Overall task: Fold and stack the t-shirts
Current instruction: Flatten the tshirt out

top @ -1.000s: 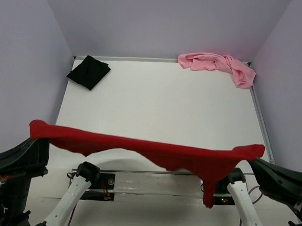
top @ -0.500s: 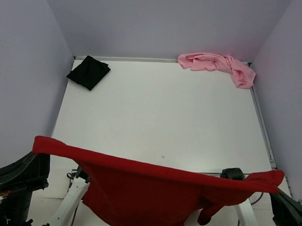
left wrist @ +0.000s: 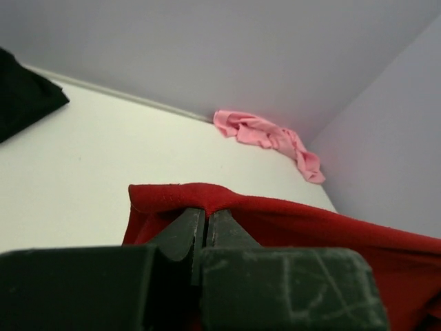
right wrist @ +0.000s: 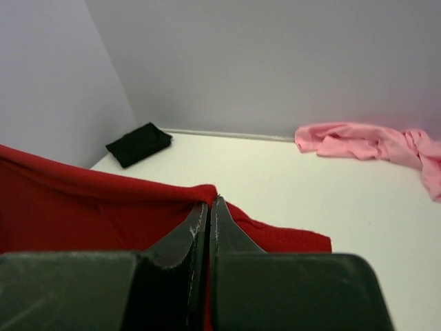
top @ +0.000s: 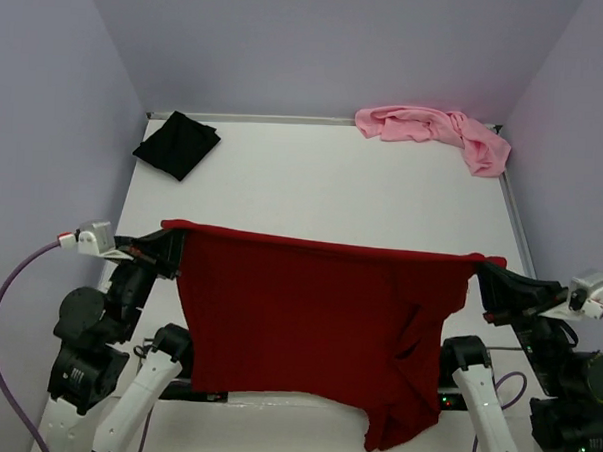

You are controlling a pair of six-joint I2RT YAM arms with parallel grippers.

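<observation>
Both arms reach inward at mid-frame. The left claw [top: 174, 242] and right claw [top: 483, 272] each pinch a top corner of the dark red t-shirt [top: 308, 316], which hangs spread over the counter's [top: 323, 187] lower half.

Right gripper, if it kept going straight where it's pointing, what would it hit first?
Past the dark red t-shirt it pinches, the right gripper probably meets nothing before the back wall, aiming between black t-shirt and pink t-shirt; depth unclear.

Lab: white tbl [top: 323, 197], bare walls [top: 329, 47]
</observation>
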